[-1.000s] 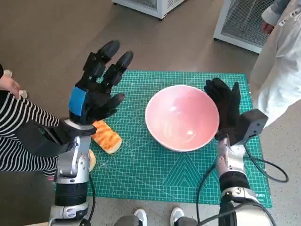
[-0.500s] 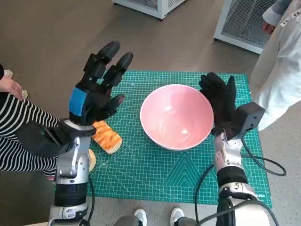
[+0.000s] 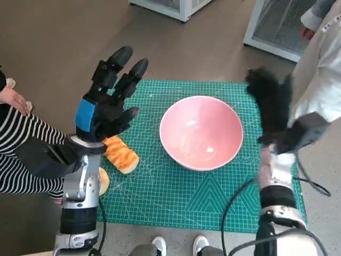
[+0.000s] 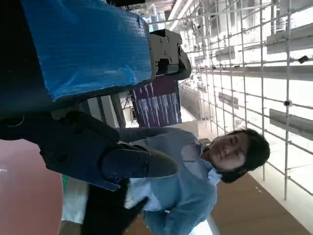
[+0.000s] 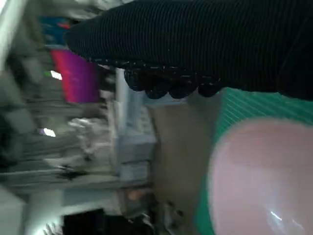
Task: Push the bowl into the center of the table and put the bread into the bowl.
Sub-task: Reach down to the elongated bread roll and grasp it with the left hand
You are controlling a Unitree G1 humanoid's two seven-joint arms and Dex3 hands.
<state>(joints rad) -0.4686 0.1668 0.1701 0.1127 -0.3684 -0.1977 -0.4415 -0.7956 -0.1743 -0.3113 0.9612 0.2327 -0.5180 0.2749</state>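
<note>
1 pink bowl (image 3: 201, 131) sits near the middle of the green mat (image 3: 176, 197), and 2 pieces of bread (image 3: 119, 153) lie at the mat's left edge, partly hidden under the left hand (image 3: 104, 104). that hand hovers with fingers spread, holding nothing. the right hand (image 3: 270, 106) is blurred, raised just right of the bowl and apart from it, fingers extended and empty. 2 people show at the edges, both cut off: a striped sleeve (image 3: 18, 146) and a white coat (image 3: 321, 69).
</note>
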